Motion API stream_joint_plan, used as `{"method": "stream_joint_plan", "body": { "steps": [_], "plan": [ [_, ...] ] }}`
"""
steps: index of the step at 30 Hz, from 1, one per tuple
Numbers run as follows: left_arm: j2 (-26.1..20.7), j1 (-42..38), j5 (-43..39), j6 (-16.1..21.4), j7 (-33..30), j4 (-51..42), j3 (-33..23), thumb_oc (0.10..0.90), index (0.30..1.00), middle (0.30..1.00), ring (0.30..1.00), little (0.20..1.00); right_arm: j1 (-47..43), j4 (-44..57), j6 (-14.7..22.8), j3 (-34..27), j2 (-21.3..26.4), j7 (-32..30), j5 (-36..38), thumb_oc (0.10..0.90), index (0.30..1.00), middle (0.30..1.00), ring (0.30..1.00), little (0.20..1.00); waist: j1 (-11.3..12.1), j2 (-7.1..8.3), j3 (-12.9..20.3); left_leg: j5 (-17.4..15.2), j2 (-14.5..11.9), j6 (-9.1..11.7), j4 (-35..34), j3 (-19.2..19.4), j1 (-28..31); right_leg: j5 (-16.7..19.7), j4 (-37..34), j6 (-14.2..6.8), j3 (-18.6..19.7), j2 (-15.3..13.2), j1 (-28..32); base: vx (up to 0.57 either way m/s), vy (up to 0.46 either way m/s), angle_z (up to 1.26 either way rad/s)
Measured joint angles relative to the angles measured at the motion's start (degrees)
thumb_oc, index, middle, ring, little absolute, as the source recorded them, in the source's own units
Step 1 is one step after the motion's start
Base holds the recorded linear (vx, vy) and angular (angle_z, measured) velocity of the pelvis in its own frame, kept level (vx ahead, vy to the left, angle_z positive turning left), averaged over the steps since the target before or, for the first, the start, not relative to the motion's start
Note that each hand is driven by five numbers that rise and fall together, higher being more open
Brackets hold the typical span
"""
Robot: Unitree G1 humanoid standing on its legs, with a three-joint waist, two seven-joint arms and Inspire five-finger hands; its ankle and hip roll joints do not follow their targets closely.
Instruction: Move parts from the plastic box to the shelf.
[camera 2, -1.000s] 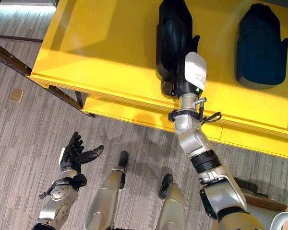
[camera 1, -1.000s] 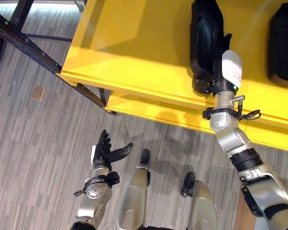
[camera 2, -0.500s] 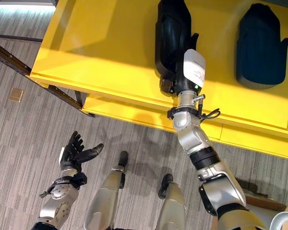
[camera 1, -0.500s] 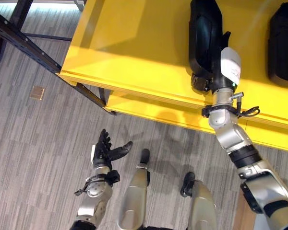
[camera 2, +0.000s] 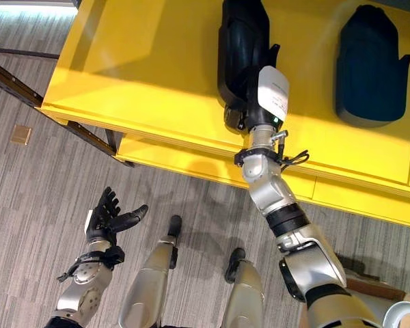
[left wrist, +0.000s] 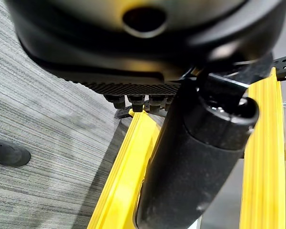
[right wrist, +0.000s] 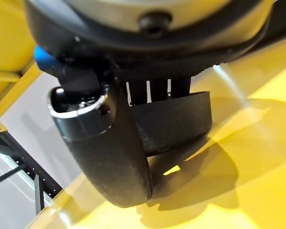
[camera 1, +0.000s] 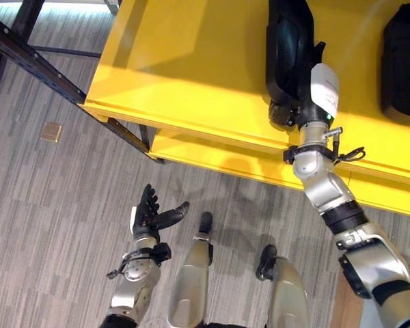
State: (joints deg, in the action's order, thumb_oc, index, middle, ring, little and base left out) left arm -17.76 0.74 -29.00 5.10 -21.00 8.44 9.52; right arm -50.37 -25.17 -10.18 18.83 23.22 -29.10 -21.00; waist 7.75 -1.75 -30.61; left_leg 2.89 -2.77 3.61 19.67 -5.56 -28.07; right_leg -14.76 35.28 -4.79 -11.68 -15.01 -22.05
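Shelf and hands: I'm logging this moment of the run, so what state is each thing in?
Shelf: yellow, carries two dark parts.
Near part: lying on the shelf, right hand at its near end.
Far part: lying on the shelf, untouched, apart from the first.
Right hand: against the near part; fingers curled on it in the right wrist view.
Left hand: open, empty, low over the floor.

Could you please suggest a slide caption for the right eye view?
Right hand grips a black part on the yellow shelf, beside another part; left hand open.
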Motion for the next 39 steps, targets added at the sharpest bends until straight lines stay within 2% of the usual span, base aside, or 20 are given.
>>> {"method": "stream_joint_plan", "body": {
  "steps": [28, 30, 31, 39],
  "plan": [
    [-1.38, -0.07, 0.02, 0.00, -1.06, -0.04, 0.60, 0.900, 1.000, 1.000, 1.000, 1.000, -0.76, -0.12, 0.32, 0.02, -0.68, -1.15, 0.99, 0.400, 0.300, 0.300, 0.300, 0.300, -0.42, 0.00, 0.00, 0.05, -0.01, -0.03, 0.06, 0.05, -0.66, 0.03, 0.10, -0.03, 0.05, 0.00, -0.70, 0.00, 0.000, 0.00],
    [-1.38, -0.07, 0.02, 0.00, -1.06, -0.03, 0.60, 0.900, 1.000, 1.000, 1.000, 1.000, -0.76, -0.12, 0.51, 0.04, -0.69, -0.95, 0.99, 0.661, 0.665, 0.665, 0.665, 0.665, -0.55, 0.00, 0.00, 0.05, -0.02, -0.04, 0.04, 0.06, -0.66, 0.03, 0.10, -0.03, 0.05, 0.00, -0.70, 0.00, 0.000, 0.00],
    [-1.38, -0.06, 0.02, 0.00, -1.06, -0.03, 0.60, 0.900, 1.000, 1.000, 1.000, 1.000, -0.77, -0.10, 0.56, 0.04, -0.80, -0.83, 1.06, 0.900, 1.000, 1.000, 1.000, 1.000, -0.67, 0.00, 0.00, 0.05, -0.02, -0.03, 0.07, 0.06, -0.66, 0.07, 0.10, -0.10, 0.05, -0.01, -0.70, 0.00, 0.000, 0.00],
    [-1.37, -0.06, 0.03, -0.01, -1.05, -0.04, 0.57, 0.900, 1.000, 1.000, 1.000, 1.000, -0.70, 3.06, 0.25, 0.46, -0.89, 1.77, 3.42, 0.900, 1.000, 1.000, 1.000, 1.000, -1.47, 0.00, 0.00, 0.07, -0.19, -0.02, 0.16, 0.27, -0.64, 0.17, 0.14, -0.25, 0.18, 0.13, -0.86, 0.00, -0.001, 0.00]
  ]
}}
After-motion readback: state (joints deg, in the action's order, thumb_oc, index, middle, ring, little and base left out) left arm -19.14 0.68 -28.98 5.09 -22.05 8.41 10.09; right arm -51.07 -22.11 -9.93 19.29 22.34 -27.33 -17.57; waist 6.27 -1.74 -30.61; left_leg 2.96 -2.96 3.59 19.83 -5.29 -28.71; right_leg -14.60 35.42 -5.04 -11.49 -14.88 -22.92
